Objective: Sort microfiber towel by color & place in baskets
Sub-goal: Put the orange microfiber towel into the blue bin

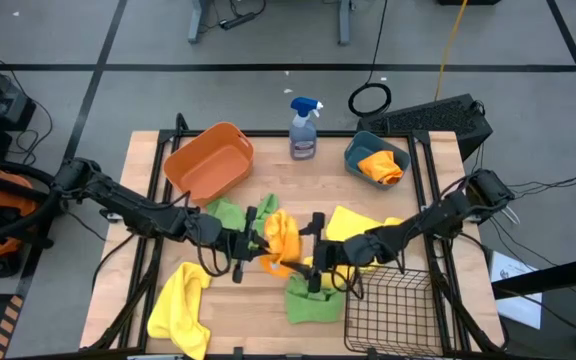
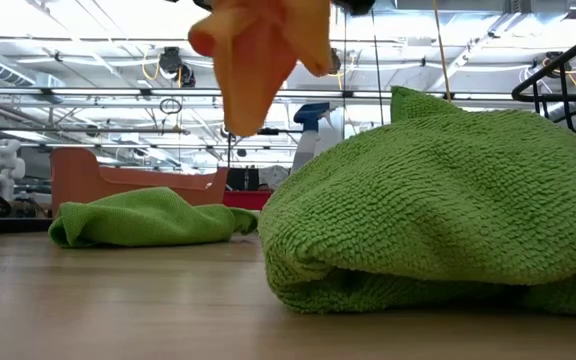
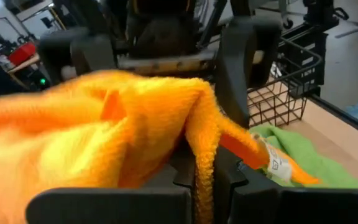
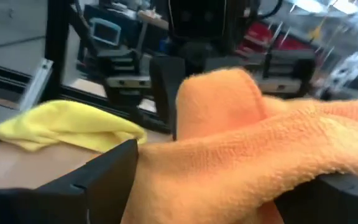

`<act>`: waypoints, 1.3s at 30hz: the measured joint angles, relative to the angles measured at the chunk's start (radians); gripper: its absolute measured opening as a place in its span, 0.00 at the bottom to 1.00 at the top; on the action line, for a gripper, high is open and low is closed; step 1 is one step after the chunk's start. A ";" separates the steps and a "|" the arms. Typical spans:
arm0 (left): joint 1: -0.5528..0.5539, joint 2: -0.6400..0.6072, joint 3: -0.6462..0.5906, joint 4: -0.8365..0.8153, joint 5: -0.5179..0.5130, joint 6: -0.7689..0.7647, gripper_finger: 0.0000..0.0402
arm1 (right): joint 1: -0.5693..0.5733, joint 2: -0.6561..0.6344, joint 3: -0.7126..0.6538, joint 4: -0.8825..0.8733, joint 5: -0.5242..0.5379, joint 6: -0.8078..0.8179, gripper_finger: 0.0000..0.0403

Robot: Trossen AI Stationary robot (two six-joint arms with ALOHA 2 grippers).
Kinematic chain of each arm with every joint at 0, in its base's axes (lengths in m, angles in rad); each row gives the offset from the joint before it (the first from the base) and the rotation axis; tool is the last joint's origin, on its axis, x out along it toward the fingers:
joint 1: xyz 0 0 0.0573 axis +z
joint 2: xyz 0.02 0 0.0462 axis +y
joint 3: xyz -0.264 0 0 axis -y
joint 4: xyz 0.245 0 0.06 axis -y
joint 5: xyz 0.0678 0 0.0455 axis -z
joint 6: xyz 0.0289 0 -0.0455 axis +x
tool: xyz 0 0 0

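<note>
Wooden desk (image 1: 258, 300) carries fluffy cloths and three baskets. Mid-desk, an orange towel (image 1: 281, 240) hangs between both arms: left hand (image 1: 251, 243) pinches it shut, right hand (image 1: 315, 250) spreads open around it. Handover seems underway; next it likely goes to the teal bin (image 1: 361, 150), which holds another orange cloth.

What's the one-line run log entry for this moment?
left gripper: shut on orange towel | right gripper: open beside it | teal bin: holds another orange towel

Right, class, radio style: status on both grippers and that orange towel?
Left gripper shut on orange towel, lifted mid-table. Right gripper open around the same towel. Green towel lies below; teal bin already holds orange.
</note>
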 joint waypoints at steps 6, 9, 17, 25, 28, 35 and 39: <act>0.000 0.000 0.000 0.022 0.006 0.021 0.04 | -0.020 0.000 0.000 -0.033 0.002 0.037 0.63; 0.000 0.000 0.000 0.032 0.006 0.027 0.04 | -0.020 0.000 0.000 -0.036 -0.001 0.058 0.47; 0.000 0.000 -0.001 0.101 0.043 -0.025 0.10 | -0.022 0.000 0.000 -0.034 -0.051 0.066 0.04; -0.002 0.000 -0.001 0.086 0.025 -0.043 0.43 | -0.022 -0.009 0.000 -0.054 -0.016 0.063 0.02; -0.012 -0.017 -0.001 0.049 -0.036 -0.060 0.54 | -0.014 -0.034 0.000 -0.117 0.025 0.080 0.01; -0.056 -0.075 0.000 -0.118 -0.205 -0.062 0.67 | 0.016 -0.141 0.000 -0.313 0.127 0.157 0.01; -0.074 -0.091 0.000 -0.170 -0.257 -0.082 0.67 | 0.019 -0.216 -0.001 -0.444 0.221 0.169 0.01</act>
